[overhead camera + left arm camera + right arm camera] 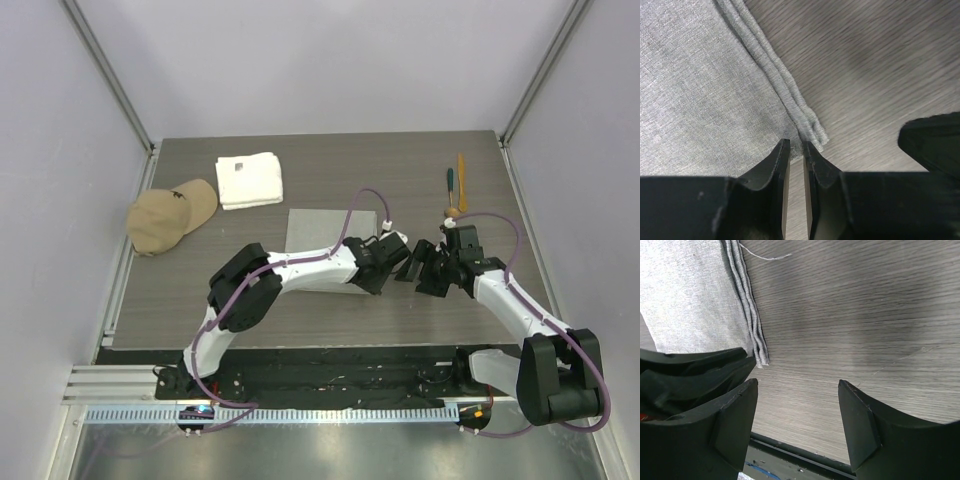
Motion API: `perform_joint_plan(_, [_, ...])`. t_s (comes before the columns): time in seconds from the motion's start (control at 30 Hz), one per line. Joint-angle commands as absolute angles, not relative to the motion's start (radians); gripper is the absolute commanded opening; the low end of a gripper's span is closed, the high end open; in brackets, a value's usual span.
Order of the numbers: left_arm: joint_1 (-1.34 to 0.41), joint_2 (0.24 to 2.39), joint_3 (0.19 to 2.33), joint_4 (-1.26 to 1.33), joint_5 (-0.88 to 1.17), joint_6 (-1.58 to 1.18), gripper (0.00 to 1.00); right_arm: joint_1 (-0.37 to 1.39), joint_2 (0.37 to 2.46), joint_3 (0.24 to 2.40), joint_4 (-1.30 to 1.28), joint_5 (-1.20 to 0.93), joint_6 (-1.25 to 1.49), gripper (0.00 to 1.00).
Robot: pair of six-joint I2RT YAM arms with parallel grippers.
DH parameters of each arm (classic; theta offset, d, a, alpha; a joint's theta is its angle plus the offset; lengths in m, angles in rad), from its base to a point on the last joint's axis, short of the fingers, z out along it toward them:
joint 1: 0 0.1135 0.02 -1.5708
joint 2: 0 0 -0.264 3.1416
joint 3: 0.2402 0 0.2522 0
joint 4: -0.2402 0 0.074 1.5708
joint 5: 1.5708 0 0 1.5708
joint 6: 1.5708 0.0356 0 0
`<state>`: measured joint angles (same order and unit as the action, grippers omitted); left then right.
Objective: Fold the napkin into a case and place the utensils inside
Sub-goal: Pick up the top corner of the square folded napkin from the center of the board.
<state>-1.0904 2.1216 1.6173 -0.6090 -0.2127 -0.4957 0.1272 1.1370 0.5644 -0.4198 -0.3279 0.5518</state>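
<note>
The left gripper (795, 145) has its black fingers drawn almost together, with only a thin slit between them. Their tips sit right at the near right corner of the napkin (700, 90). I cannot tell whether any cloth is caught between them.

The napkin is a thin, light-grey woven cloth, folded flat. Its right side shows three stacked edges, slightly rippled, running from the far side toward the near edge of the table (865, 60). It lies around the middle of the table, partly under the left arm, so its long axis can't be judged. A loose thread (765, 257) strays from that layered edge onto the grey-brown wood-grain tabletop.

Just to the right, the right gripper (797, 384) stands spread wide over bare tabletop and holds nothing.

Further out toward the far right corner lie the utensils. The teal-handled piece (450, 183) and the orange-yellow stick (462, 168) lie side by side, both pointing from the far edge to the near edge. The round tan wooden bowl (452, 211) sits just near of them, close to the right arm.

Toward the far left are a thick white towel (250, 180), folded square, and a tan cap (170, 215) by the left edge. The cap has a small dark mark, too small to read.
</note>
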Motion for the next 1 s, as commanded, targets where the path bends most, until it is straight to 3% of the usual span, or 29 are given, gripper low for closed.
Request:
perform_joint_plan(0.0, [-1.088,2.137,1.66,-0.626,-0.25,-0.492,0.23,0.132,1.114,0.572,-0.391,-0.347,0.548,0.7])
perform_joint_plan(0.1, [-1.088,2.151,1.652,-0.614,-0.227,-0.499,0.28,0.13,1.112,0.571,-0.391,-0.347,0.548,0.7])
perform_joint_plan(0.33, [-1.078,2.152,1.62,-0.574,-0.131,-0.514,0.29,0.13,1.108,0.563,-0.391,-0.356,0.554,0.7])
perform_joint_plan(0.47, [-1.042,2.135,1.611,-0.56,-0.069,-0.538,0.09,0.13,1.095,0.56,-0.393,-0.36,0.558,0.7])
perform_joint_plan(0.57, [-1.028,2.094,1.623,-0.58,-0.071,-0.531,0.0,0.13,1.094,0.557,-0.393,-0.371,0.56,0.7])
perform_joint_plan(0.77, [-0.953,2.034,1.735,-0.745,-0.031,-0.468,0.0,0.141,1.114,0.56,-0.347,-0.431,0.548,0.69])
perform_joint_plan(0.97, [-0.792,2.0,1.798,-0.868,0.075,-0.341,0.0,0.227,1.255,0.618,-0.204,-0.482,0.615,0.6])
